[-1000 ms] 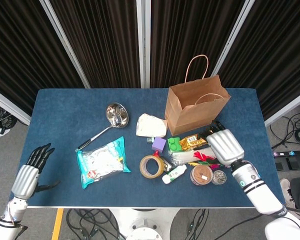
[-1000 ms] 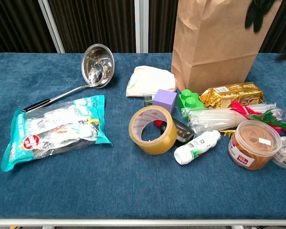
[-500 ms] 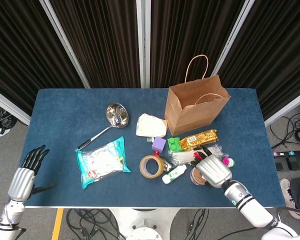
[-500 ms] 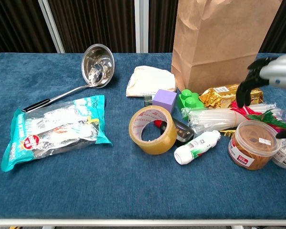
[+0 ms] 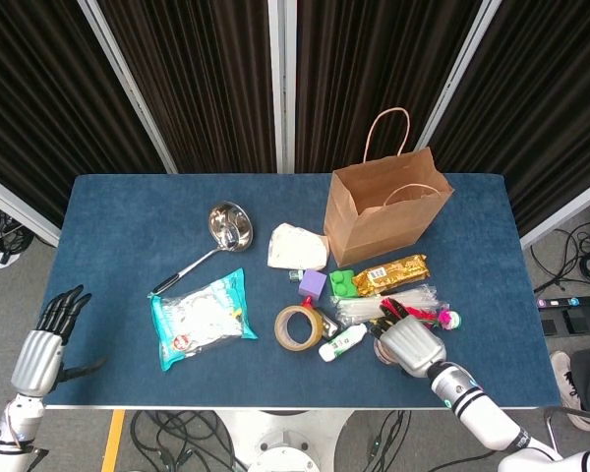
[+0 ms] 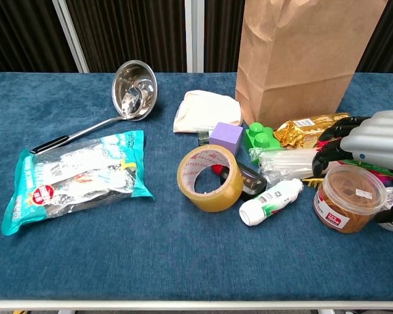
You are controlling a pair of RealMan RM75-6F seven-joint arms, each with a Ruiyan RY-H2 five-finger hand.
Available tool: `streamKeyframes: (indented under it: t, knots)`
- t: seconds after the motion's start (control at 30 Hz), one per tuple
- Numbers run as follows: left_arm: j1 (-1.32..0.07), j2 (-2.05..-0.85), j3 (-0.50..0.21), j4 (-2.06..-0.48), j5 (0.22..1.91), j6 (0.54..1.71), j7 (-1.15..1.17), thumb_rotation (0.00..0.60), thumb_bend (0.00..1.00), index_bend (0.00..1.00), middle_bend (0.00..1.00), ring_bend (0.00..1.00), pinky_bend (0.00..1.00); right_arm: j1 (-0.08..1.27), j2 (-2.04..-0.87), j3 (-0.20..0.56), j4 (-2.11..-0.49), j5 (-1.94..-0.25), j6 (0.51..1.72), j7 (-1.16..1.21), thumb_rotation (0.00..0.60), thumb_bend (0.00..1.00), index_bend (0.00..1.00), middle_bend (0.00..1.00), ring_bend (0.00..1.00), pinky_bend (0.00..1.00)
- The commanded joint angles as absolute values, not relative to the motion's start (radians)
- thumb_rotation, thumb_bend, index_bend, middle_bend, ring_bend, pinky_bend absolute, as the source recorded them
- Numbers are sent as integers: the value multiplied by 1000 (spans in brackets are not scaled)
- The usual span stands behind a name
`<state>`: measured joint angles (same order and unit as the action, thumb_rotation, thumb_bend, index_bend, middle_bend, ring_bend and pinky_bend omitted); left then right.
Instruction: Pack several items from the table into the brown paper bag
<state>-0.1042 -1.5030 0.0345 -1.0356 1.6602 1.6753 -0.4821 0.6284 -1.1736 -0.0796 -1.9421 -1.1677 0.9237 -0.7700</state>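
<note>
The brown paper bag (image 5: 383, 211) stands upright and open at the back right of the blue table (image 5: 128, 226). In front of it lies a cluster of small items. My right hand (image 6: 365, 142) hovers just over the jar of brown rubber bands, fingers (image 6: 327, 149) curved down at its left and the thumb at its right, with no grip that I can see. In the head view the right hand (image 5: 409, 343) hides most of the jar. My left hand (image 5: 41, 344) hangs off the table's left front corner, fingers apart and holding nothing.
Near the jar lie a white bottle (image 6: 270, 201), tape roll (image 6: 209, 177), clear straw pack (image 6: 291, 163), gold packet (image 6: 314, 129), green brick (image 6: 262, 137) and purple cube (image 6: 226, 137). Further left are a white pouch (image 6: 206, 110), steel ladle (image 6: 132, 88) and teal snack packet (image 6: 75, 178).
My right hand has come from beside the bag toward the table's front and lowered over the jar. The left hand has drifted slightly left, toward the table's left edge.
</note>
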Motion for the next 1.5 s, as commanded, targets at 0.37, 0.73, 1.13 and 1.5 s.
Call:
streamKeyframes:
  t: [0.37, 0.73, 1.13, 1.5]
  knots:
    - [-107, -1533, 25, -1007, 1654, 1671, -477, 600, 58, 87, 109, 0, 92, 629, -1222, -79, -1860, -1159, 936, -751, 600, 0, 255, 229, 52, 0]
    - [-108, -1544, 23, -980, 1644, 1655, -494, 600, 58, 87, 109, 0, 92, 647, -1259, -74, -1808, -1112, 919, -750, 600, 0, 253, 230, 64, 0]
    - [-106, -1547, 26, -970, 1646, 1658, -503, 600, 58, 87, 109, 0, 92, 617, -1266, -64, -1810, -1200, 994, -679, 600, 0, 515, 440, 333, 41]
    - [-110, -1528, 20, -998, 1649, 1667, -485, 600, 58, 87, 109, 0, 92, 634, -1149, 47, -2004, -1295, 1099, -647, 600, 0, 516, 441, 335, 43]
